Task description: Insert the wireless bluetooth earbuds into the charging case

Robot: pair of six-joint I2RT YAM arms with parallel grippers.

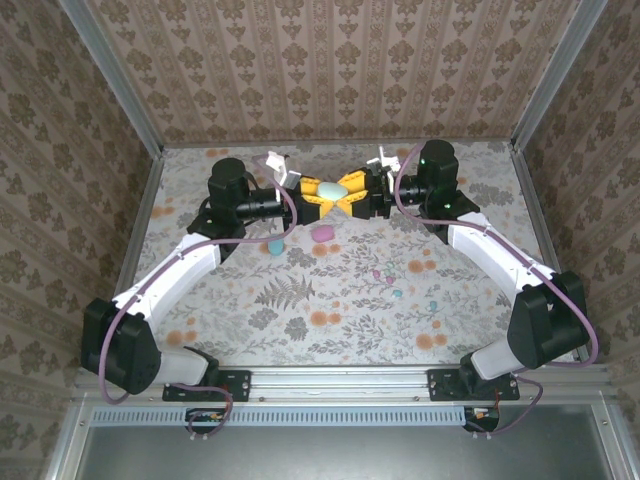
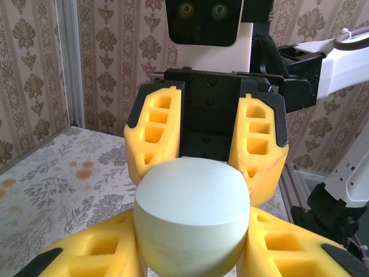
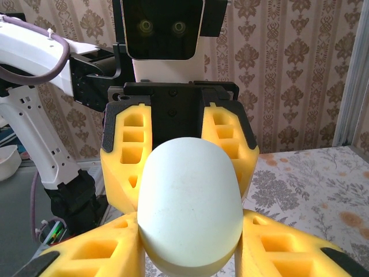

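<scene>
Your left gripper (image 1: 313, 193) and right gripper (image 1: 352, 190) both clamp 1 mint case (image 1: 331, 187), jaws narrowly apart; on table (image 1: 330, 345) 1 pink case (image 1: 322, 232), 1 blue case (image 1: 275, 245), maybe 3 earbuds (image 1: 396, 293), too tiny to count surely

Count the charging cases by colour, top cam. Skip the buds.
pale mint case: 1
pink case: 1
light blue case: 1
Total: 3
</scene>
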